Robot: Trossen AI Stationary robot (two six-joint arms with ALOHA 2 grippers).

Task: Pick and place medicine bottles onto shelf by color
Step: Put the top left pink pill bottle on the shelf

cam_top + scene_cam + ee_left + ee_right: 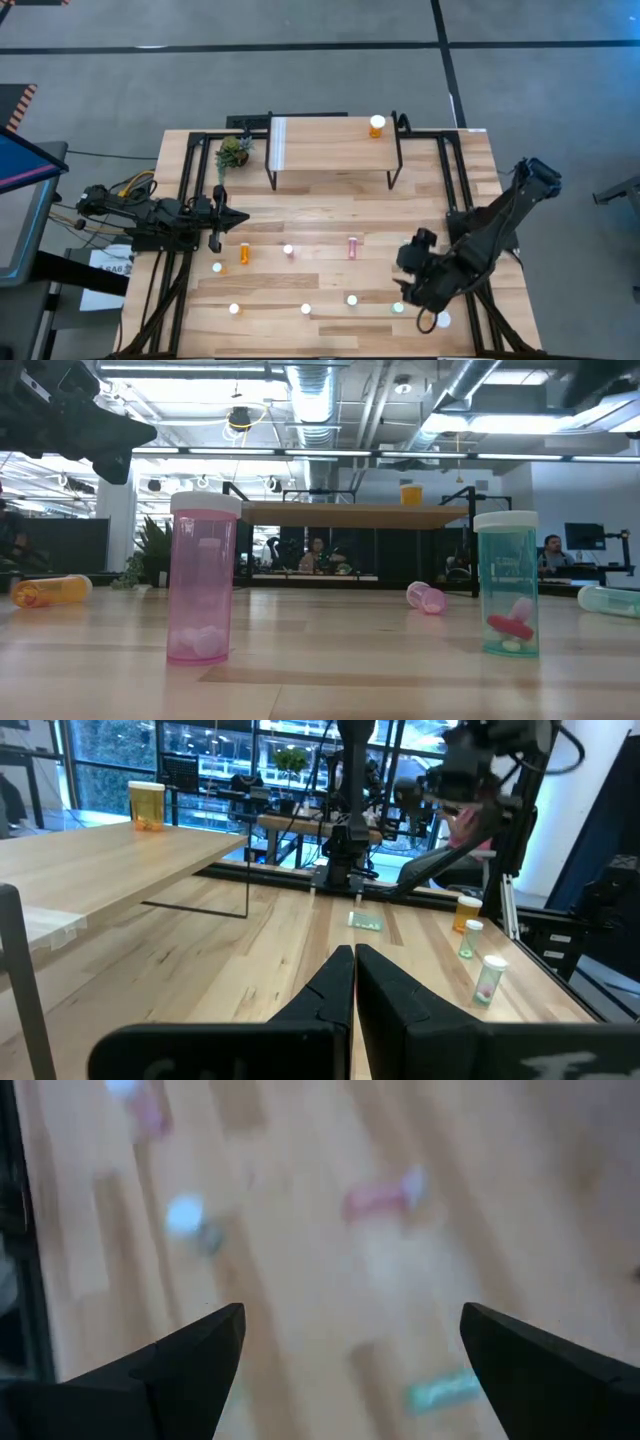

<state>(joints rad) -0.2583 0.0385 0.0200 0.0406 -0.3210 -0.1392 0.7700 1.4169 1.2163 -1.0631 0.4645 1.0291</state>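
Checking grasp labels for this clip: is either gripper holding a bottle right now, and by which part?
Nothing is held. The left gripper is shut on nothing at the table's left side; the right gripper is open above the table.

Wide-open right tool [350,1350] above blurred bottles [385,1195] on tabletop [300,1280]

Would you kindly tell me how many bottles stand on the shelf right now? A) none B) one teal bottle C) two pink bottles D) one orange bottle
D: a single orange bottle stands near one end of the shelf; every other bottle is down on the table.
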